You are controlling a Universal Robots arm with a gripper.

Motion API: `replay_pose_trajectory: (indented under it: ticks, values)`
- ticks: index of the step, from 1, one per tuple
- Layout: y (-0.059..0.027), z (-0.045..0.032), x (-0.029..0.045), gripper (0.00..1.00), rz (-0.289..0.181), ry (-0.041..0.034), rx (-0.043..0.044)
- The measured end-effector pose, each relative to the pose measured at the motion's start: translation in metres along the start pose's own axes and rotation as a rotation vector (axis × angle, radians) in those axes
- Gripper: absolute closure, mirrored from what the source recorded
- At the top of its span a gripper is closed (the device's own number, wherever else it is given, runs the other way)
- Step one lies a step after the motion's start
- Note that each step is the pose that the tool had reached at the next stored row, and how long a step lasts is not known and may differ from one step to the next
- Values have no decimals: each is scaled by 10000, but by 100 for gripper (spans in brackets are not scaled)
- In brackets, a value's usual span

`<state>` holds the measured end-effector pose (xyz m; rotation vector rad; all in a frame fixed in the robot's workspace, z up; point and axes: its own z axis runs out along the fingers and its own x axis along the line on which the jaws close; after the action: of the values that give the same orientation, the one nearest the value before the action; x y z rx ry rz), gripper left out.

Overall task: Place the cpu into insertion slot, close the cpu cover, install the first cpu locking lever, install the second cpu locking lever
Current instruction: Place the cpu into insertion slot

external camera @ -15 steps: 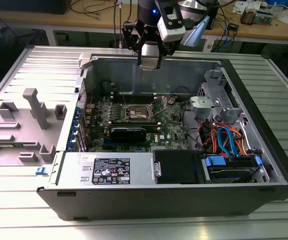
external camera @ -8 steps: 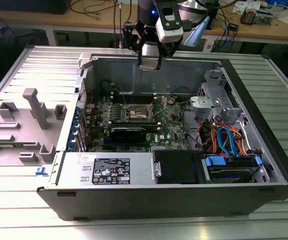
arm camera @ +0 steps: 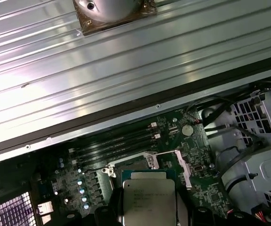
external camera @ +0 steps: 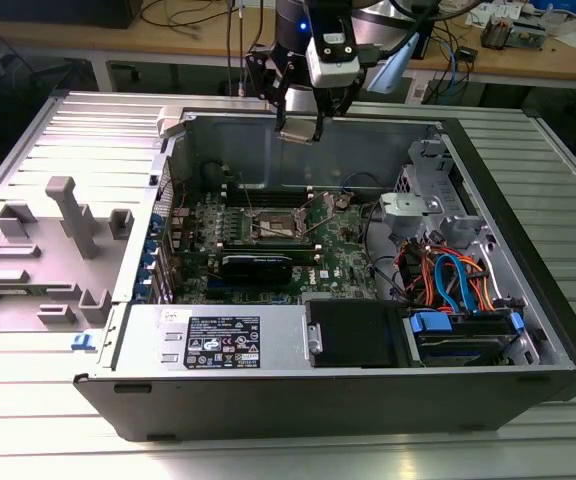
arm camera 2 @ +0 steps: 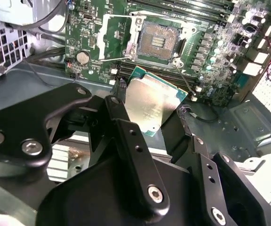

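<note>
The gripper (external camera: 301, 127) grips the cpu (arm camera 2: 149, 106) by two opposite edges, its black fingers (arm camera 2: 119, 120) closed narrowly onto the chip. In the exterior view it hangs over the far wall of the open computer case (external camera: 268, 345), well above the green circuit board (arm camera 2: 220, 61).

The cpu is a small, flat square. Its top is a dull silver metal plate with stepped corners, seated on a thin green base that shows as a narrow rim around the metal. In the first wrist view the silver face (arm camera: 148, 202) carries several lines of fine print. In the second wrist view the chip sits tilted between the fingers, with one green corner pointing towards the board.

The insertion slot (arm camera 2: 159, 40) lies on the board well apart from the chip. It is a dark square socket with a bright metal rim, and its field of contacts is open to view. Just beside it stands a thin silver frame with a square cut-out, probably the cpu cover (arm camera 2: 105, 35) swung open, though the angle makes that hard to confirm.
</note>
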<state>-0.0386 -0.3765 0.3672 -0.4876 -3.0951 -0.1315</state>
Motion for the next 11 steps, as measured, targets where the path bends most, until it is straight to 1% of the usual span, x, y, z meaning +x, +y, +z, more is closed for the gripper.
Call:
replay_pose_trajectory:
  ticks: [5,11]
  values:
    - [-1,13,0,46,516,-43,-10]
    - [-2,22,0,46,1021,-85,-17]
